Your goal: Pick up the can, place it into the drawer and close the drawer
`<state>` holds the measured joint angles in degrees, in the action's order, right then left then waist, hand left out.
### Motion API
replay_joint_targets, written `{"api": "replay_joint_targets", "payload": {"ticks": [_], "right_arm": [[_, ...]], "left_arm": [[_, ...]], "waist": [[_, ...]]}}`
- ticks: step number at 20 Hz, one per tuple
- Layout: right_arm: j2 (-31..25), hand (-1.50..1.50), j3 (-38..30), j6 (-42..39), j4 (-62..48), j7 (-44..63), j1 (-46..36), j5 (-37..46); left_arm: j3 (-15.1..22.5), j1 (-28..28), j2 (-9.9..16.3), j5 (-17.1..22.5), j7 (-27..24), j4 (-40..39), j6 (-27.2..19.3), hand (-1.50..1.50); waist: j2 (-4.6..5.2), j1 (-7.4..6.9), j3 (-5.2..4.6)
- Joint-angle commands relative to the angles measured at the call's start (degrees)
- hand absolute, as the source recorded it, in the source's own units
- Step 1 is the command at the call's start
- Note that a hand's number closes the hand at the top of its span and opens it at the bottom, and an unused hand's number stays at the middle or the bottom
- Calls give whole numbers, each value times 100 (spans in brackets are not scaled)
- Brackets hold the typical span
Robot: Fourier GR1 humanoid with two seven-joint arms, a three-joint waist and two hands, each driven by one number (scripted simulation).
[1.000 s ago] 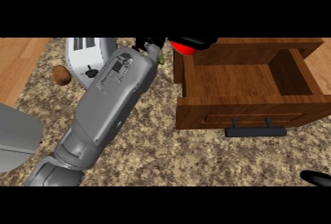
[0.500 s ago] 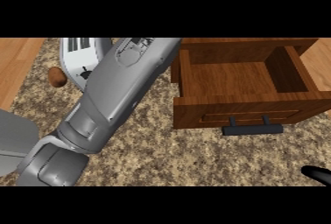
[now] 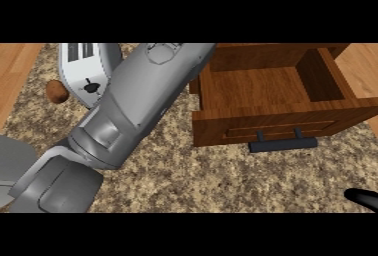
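Note:
The wooden drawer (image 3: 275, 91) stands pulled open at the upper right, its dark handle (image 3: 283, 144) facing me, and its visible floor is bare. My left forearm (image 3: 140, 100) runs diagonally from the lower left up to the picture's top edge beside the drawer's left wall. The left hand is past that edge and hidden. The can shows nowhere. Only a black tip of my right hand (image 3: 362, 197) shows at the lower right corner, well below the drawer front.
A white toaster (image 3: 83, 70) stands at the upper left, partly behind the forearm, with a small brown round thing (image 3: 57, 92) beside it. Speckled granite counter (image 3: 221, 175) spreads in front of the drawer. Wooden floor borders the far left.
A second ago the left hand held a red can at the top edge near the drawer's back left corner. Hand and can have since passed out of view; the forearm has swung further toward the drawer.

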<state>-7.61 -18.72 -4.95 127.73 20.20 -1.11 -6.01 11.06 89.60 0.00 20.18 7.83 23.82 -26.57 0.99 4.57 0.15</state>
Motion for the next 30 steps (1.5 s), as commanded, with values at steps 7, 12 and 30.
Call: {"api": "replay_joint_targets", "payload": {"ticks": [7, 12, 30], "right_arm": [[-96, -150, 304, 66, 41, 324, -321, 230], [-406, -150, 60, -181, 161, 82, -177, 234], [-958, -150, 1806, 44, -1126, -1166, -997, 3505]], "left_arm": [[394, 375, 0, 402, -203, -590, -800, -150], [448, 196, 0, 576, -500, -662, -900, -150], [337, 334, 0, 1340, -878, -668, -997, -150]], "waist": [[53, 160, 2], [35, 192, 3], [64, -141, -2]]}}
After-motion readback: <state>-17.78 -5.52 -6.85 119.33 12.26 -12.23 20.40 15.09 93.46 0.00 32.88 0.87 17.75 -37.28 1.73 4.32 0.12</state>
